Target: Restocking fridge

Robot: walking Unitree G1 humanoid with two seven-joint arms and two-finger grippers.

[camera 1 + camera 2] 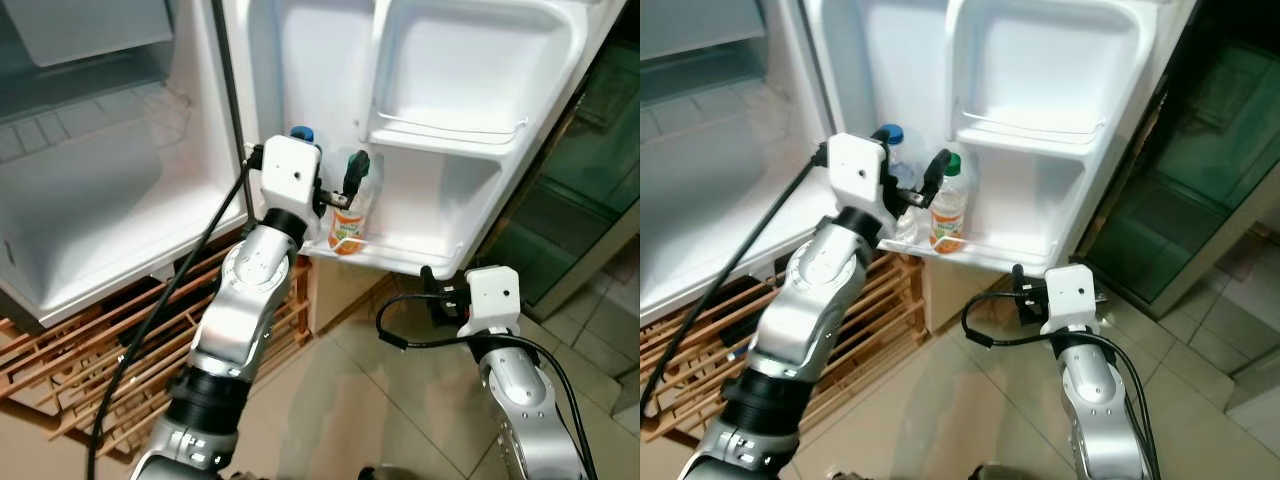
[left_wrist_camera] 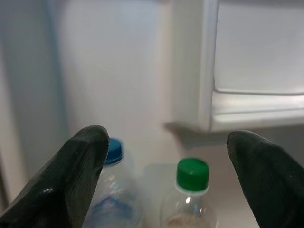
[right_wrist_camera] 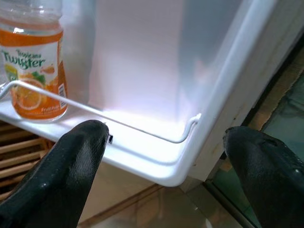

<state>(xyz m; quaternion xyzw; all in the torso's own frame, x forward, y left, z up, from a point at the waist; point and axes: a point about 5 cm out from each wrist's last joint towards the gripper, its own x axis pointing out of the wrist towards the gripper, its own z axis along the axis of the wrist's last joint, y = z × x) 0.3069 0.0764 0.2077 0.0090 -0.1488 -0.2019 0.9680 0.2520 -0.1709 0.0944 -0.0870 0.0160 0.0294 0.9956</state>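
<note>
The white refrigerator door (image 1: 300, 60) stands open; its lowest shelf, a white moulded tray behind a thin wire rail (image 3: 142, 133), holds two bottles standing upright, just beside each other. The shorter is a clear plastic orange-drink bottle with a green cap (image 1: 948, 212); the taller is a clear plastic bottle with a blue cap (image 2: 110, 190) (contents not discernible). Both are probably light, rigid and smooth; grip the body below the cap. The upper door bin (image 1: 450, 125) appears empty. The left gripper (image 1: 338, 192) hovers in front of the bottles, fingers spread apart. The right gripper (image 3: 161, 185) sits below the shelf edge, fingers likewise apart.
</note>
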